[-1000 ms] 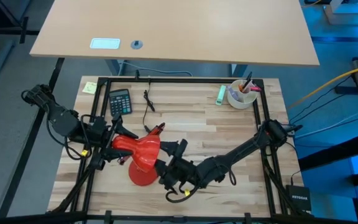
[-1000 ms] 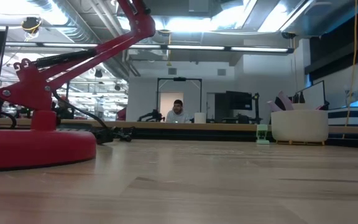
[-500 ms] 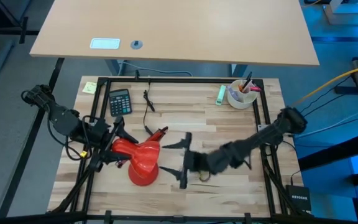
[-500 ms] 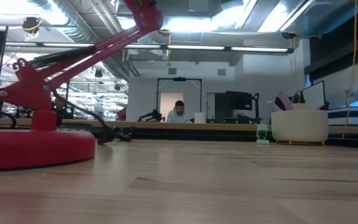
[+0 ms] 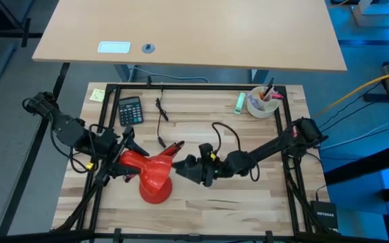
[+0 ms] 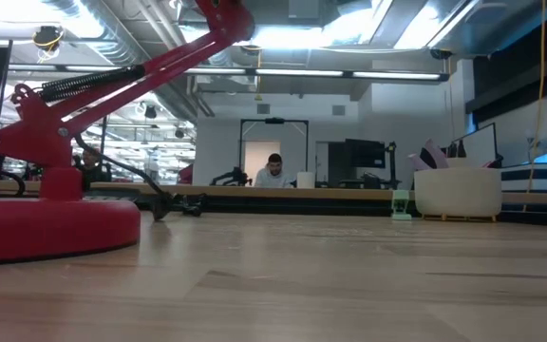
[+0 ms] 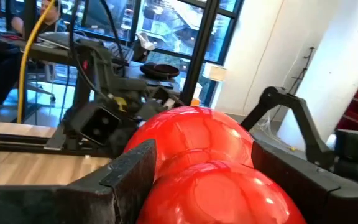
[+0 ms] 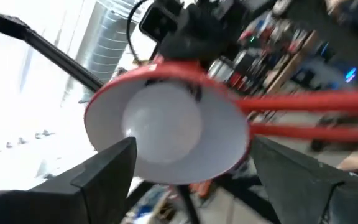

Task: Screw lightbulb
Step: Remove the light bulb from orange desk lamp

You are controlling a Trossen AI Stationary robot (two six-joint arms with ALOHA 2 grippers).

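The red desk lamp stands on its round base [image 5: 155, 192] at the table's near left; the base also shows in the low view [image 6: 46, 223]. Its shade [image 5: 152, 165] is held above the table, mouth toward the right. The white lightbulb [image 8: 163, 121] sits inside the shade's mouth [image 8: 166, 78]. My left gripper [image 5: 128, 164] is shut on the shade from behind. My right gripper [image 5: 184, 169] is open and empty just right of the shade's mouth, facing into it [image 8: 197, 180]. My left gripper holds the shade's red dome [image 7: 197, 143] between its two fingers [image 7: 129, 174], one on each side of the outer wall. The fingers come level from the table's left. The shade is clear of the table, carried on the lamp's arm.
A calculator [image 5: 130, 109], a yellow note [image 5: 97, 94] and a black cable [image 5: 161, 111] lie at the far left. A white cup with pens [image 5: 262, 102] and a green item [image 5: 239, 101] stand at the far right. A black frame [image 5: 194, 88] borders the table.
My right gripper has drawn back from beside the lamp's base, swung toward the table's right and come back in front of the shade's mouth, farther from the near edge than before. The lamp's arm and base have shifted slightly in the low view.
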